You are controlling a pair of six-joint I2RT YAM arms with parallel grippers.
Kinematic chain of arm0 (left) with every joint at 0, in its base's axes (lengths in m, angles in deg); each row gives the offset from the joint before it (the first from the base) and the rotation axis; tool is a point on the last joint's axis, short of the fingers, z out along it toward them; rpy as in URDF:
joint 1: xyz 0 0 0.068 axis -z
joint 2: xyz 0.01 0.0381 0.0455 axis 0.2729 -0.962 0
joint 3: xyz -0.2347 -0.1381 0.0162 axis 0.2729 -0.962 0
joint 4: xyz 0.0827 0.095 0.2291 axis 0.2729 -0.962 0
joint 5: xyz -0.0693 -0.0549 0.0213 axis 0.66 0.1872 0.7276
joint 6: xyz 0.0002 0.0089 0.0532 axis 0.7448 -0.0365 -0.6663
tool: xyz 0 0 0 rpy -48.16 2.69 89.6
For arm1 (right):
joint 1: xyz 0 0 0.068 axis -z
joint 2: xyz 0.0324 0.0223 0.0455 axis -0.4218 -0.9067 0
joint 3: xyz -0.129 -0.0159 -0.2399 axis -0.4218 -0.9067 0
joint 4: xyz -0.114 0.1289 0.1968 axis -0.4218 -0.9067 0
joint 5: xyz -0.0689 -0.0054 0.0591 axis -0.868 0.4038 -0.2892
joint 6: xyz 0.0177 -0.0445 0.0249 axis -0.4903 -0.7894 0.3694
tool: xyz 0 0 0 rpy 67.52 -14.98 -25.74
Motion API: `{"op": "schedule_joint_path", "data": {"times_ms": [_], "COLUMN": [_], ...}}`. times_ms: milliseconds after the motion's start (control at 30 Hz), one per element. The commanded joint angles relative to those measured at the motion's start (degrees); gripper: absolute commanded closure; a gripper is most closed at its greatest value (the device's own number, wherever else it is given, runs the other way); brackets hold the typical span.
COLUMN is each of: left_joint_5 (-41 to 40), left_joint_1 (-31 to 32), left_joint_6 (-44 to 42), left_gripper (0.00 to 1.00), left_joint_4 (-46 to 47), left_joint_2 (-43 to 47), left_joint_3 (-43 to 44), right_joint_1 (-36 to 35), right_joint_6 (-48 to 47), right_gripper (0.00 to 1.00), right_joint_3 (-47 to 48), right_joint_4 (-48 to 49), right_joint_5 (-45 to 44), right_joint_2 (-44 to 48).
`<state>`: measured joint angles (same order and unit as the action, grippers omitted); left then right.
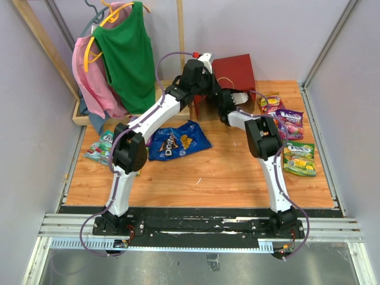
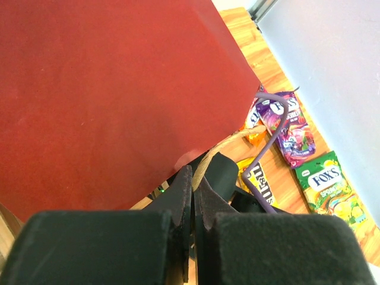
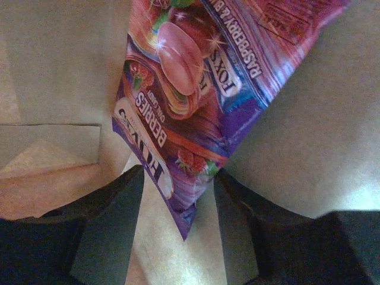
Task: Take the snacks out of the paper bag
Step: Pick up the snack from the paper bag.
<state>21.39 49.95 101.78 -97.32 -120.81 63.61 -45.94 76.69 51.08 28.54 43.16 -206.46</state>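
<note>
The paper bag [image 1: 234, 71], red outside, stands at the back of the table, and its red wall [image 2: 107, 89] fills the left wrist view. My left gripper [image 2: 195, 178] is shut on the bag's pale cord handle [image 2: 228, 141]. My right gripper [image 3: 178, 178] is inside the bag, against its brown lining [image 3: 59, 59]. Both its fingertips touch the lower corner of a purple candy packet [image 3: 196, 89]. In the top view this gripper is only partly hidden by the bag. Out on the table lie a blue Doritos bag [image 1: 178, 141], purple candy bags [image 1: 288, 122], a green-yellow packet [image 1: 298, 157] and a yellow packet [image 2: 255, 178].
Teal packets [image 1: 98, 148] lie at the table's left edge. A green top [image 1: 127, 56] and a pink garment [image 1: 89, 71] hang on a wooden rack [image 1: 83, 116] at the back left. Grey walls close in both sides.
</note>
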Motion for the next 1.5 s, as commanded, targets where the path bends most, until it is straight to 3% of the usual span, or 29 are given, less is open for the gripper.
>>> {"op": "schedule_joint_path", "data": {"times_ms": [0, 267, 467, 633, 1033, 1300, 1467], "left_joint_5": [1.1, 1.0, 0.8, 0.6, -0.7, -5.0, -5.9], "left_joint_1": [0.1, 0.0, -0.1, -0.4, -1.8, -2.3, -2.5], "left_joint_6": [-0.1, -0.2, -0.3, -0.4, -0.6, -2.0, -2.8], "left_gripper": [0.99, 0.99, 0.99, 0.99, 1.0, 1.0, 0.99], "left_joint_4": [1.3, 1.1, 1.0, 0.8, 0.9, 0.7, 1.7], "left_joint_2": [0.0, -0.3, -0.4, -0.6, -1.4, -1.8, -0.4], "left_joint_3": [0.4, 0.5, 0.5, 0.7, 0.7, 0.0, -2.1], "right_joint_1": [1.3, 1.6, 2.6, 3.0, 1.9, 0.3, 0.1], "right_joint_6": [-0.1, 0.5, -0.3, -1.2, 1.3, -0.8, -7.3], "right_gripper": [0.48, 0.69, 0.99, 0.99, 0.99, 0.99, 0.99], "right_joint_3": [2.4, 5.9, 6.1, -0.1, -29.8, -44.1, -46.3], "right_joint_4": [-3.7, -0.1, 6.2, 13.6, 35.5, 38.4, 34.4], "right_joint_5": [1.7, 3.1, 6.0, 7.6, 14.1, 16.3, 15.3], "right_joint_2": [-5.7, -10.0, -11.4, -8.7, 8.1, 20.5, 29.0]}}
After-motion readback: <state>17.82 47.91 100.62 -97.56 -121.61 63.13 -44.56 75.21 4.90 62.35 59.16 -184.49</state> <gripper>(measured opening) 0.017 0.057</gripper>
